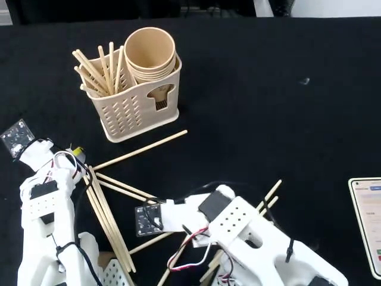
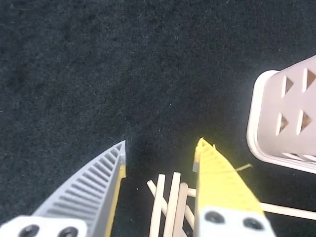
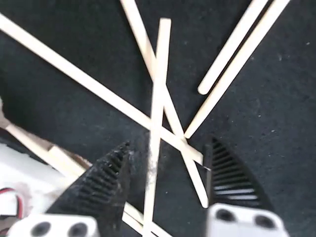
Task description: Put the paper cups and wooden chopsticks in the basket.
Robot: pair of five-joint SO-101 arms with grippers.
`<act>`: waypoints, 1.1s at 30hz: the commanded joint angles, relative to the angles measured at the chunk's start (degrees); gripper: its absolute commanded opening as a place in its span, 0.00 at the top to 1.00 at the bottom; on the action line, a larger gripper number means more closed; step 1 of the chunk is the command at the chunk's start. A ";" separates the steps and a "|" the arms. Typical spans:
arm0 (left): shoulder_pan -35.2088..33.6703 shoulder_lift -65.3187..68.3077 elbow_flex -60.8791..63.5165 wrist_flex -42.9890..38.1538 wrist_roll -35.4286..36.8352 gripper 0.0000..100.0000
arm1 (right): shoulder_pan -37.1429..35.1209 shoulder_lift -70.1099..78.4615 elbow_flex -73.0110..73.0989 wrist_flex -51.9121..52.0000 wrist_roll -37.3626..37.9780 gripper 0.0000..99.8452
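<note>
black cloth-covered table (image 1: 268,119), white strip (image 1: 339,6) beyond

Left gripper (image 2: 162,143) jaws stand apart over the black table surface (image 2: 98,59); several wooden chopsticks (image 2: 170,202) lie between them; basket (image 2: 286,113) corner sits near the yellow finger (image 2: 217,177)

Fuzzy matt black cloth (image 1: 268,119) is covering the table. The basket (image 1: 138,110) is showing smooth beige plastic, the chopsticks (image 1: 140,150) are looking like bare pale wood, and the paper cups (image 1: 150,52) are looking matt brown.
</note>
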 commanded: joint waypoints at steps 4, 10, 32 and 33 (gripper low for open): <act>-0.57 -1.05 -0.84 -0.88 0.09 0.77 | 1.14 0.22 4.70 -7.38 0.44 0.72; -0.57 -1.05 -0.84 -0.88 0.09 0.77 | 1.23 0.22 5.85 -9.67 0.53 0.72; -0.57 -1.05 -0.84 -0.88 0.09 0.77 | 1.23 1.01 -1.10 -5.71 -4.40 0.74; -0.57 -1.05 -0.84 -0.88 0.09 0.77 | 1.23 1.63 -0.48 -6.59 -4.40 0.72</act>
